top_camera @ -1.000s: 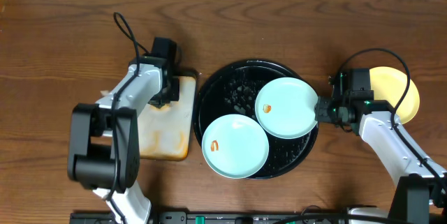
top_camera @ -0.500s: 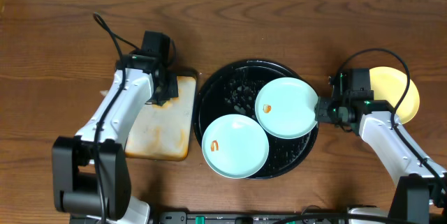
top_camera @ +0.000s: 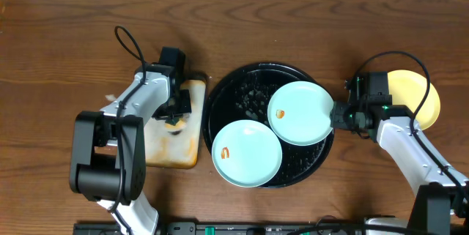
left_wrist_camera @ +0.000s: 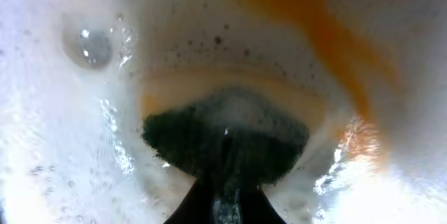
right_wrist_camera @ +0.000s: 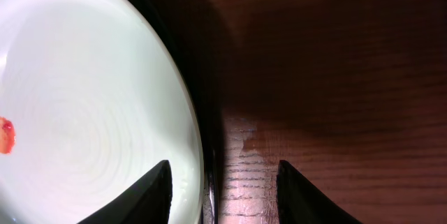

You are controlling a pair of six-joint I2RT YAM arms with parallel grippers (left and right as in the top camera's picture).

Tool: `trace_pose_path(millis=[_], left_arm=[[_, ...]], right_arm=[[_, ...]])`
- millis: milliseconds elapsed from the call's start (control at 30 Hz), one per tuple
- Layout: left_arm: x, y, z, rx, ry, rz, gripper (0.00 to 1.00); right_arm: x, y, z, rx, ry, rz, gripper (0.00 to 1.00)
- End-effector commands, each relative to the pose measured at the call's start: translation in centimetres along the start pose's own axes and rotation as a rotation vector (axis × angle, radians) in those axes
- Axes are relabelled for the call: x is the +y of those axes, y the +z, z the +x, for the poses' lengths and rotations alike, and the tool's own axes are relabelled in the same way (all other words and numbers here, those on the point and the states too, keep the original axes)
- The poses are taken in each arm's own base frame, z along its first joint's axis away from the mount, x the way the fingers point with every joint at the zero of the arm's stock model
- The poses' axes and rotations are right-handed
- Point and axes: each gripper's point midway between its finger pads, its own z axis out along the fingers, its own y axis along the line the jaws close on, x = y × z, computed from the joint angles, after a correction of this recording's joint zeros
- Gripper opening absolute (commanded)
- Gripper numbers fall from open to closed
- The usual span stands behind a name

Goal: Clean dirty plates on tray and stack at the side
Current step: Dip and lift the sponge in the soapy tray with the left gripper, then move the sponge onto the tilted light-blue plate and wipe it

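Note:
The black tray (top_camera: 242,96) holds two mint-blue plates, one at its right (top_camera: 300,112) and one at its front (top_camera: 247,153), each with an orange smear. The pale yellow plate (top_camera: 425,97) lies on the table at the far right. My right gripper (top_camera: 335,115) is open, its jaws either side of the right plate's rim (right_wrist_camera: 84,98) and the tray rim (right_wrist_camera: 207,126); it also shows in the right wrist view (right_wrist_camera: 223,189). My left gripper (top_camera: 176,114) is shut on a dark green sponge (left_wrist_camera: 223,140) pressed onto the white tray.
The rectangular white tray (top_camera: 165,147), stained orange and wet with foam (left_wrist_camera: 70,112), sits left of the black tray. Bare wood table (right_wrist_camera: 335,77) lies to the right of the black tray. Arm cables loop above both wrists.
My left gripper has swung left and back, then come toward the front over the white tray with the sponge. The right arm and the plates have not moved.

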Motion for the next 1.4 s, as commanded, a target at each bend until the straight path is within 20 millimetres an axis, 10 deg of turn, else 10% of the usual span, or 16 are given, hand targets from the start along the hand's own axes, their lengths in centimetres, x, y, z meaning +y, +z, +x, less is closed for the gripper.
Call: trace_pose_path(millis=[0,300,667,1367], left_arm=[[0.2,2.3,0.8,0.057,-0.012,-0.02,0.08],[0.3,1.3,0.6,0.048,0.004,-0.017,0.07],[-0.2,-8.7,-3.0,-0.185,-0.006,0.067,0.08],[-13.2,-17.5,-2.3,-0.247,0.101,0.467,0.07]], right_arm=[[-0.2,0.3,0.3,0.012,0.006,0.012,0.46],[-0.2,0.3,0.3,0.012,0.006,0.012,0.46],[1.0,0.4,-0.2,-0.005,-0.077,-0.057,0.46],[1.3,3.1,-2.1,-0.062,-0.146,-0.069,0.18]])
